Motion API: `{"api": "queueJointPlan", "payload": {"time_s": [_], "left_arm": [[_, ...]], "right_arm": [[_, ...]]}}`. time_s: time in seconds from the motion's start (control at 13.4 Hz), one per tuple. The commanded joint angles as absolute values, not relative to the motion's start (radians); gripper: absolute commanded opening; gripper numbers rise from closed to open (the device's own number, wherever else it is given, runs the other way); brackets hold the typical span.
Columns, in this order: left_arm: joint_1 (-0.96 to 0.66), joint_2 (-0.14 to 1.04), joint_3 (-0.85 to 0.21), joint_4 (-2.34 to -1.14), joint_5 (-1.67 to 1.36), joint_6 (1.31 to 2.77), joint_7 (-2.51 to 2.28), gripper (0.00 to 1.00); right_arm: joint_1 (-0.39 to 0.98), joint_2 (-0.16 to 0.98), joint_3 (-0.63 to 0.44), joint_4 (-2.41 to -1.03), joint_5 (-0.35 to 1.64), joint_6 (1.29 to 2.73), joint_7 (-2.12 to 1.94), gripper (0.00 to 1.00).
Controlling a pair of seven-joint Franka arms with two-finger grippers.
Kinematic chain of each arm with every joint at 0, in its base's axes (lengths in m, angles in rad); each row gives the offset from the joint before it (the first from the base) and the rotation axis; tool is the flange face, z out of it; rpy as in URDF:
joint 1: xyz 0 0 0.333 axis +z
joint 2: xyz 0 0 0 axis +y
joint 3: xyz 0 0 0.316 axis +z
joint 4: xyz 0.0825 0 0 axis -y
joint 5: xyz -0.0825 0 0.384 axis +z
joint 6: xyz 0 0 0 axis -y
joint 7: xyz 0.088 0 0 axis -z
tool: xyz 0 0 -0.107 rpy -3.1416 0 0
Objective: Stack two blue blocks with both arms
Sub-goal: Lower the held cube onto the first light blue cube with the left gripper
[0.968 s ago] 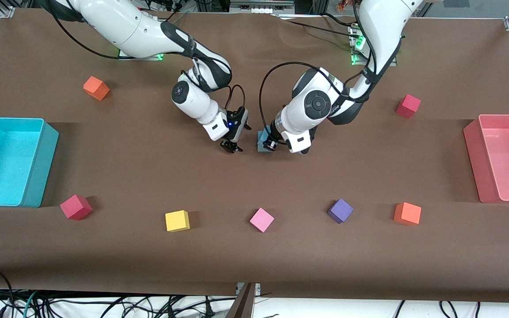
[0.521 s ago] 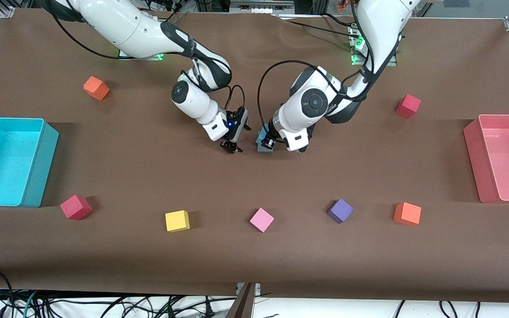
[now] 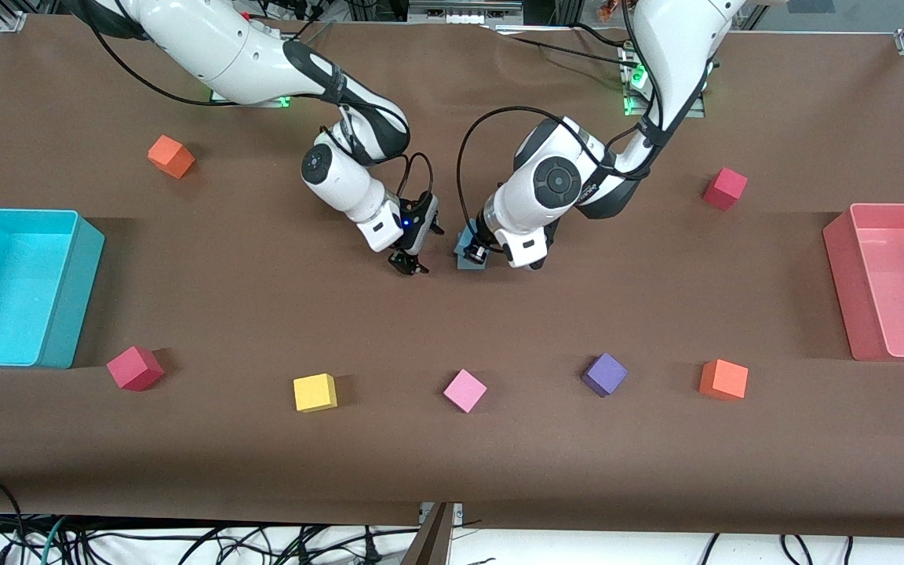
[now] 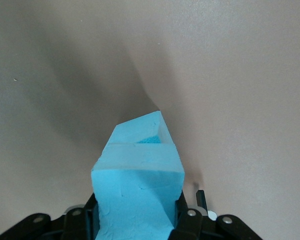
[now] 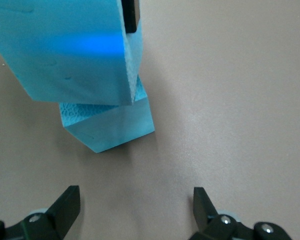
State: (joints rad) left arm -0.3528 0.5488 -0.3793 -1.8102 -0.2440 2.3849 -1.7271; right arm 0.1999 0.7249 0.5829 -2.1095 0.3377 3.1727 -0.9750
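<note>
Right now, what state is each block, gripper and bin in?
Upper blue block: held by left gripper, on the lower one.
Lower blue block: on the table, under it.
Right gripper: open, empty, beside the stack.
Cyan bin: empty.
Pink bin: empty.

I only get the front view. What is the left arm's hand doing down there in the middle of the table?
Observer: The left gripper grips one blue block, with a second blue block directly under it.
Operator: Are they lined up?
Observer: No, the lower block is turned askew of the upper one.
Operator: And the other hand?
Observer: The right gripper is open and empty, beside the two blocks.
</note>
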Motion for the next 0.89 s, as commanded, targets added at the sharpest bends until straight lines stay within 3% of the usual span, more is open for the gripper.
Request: {"api": "queueJointPlan", "payload": {"time_s": [0.0,0.07,0.82], "left_arm": [[-0.370,0.545,-0.376,-1.818,-0.218,2.391,-1.761,0.44],[-0.371,0.545,-0.376,-1.818,-0.218,2.391,-1.761,0.98],[-0.361,0.499,-0.365,-1.809,-0.218,2.378,-1.779,1.00]], "right_arm": [[0.186,0.735,0.603,-2.128,0.356,3.215,-1.006,1.00],[0.186,0.735,0.603,-2.131,0.356,3.217,-1.006,1.00],[0.186,0.733,0.603,-2.131,0.356,3.215,-1.006,1.00]]}}
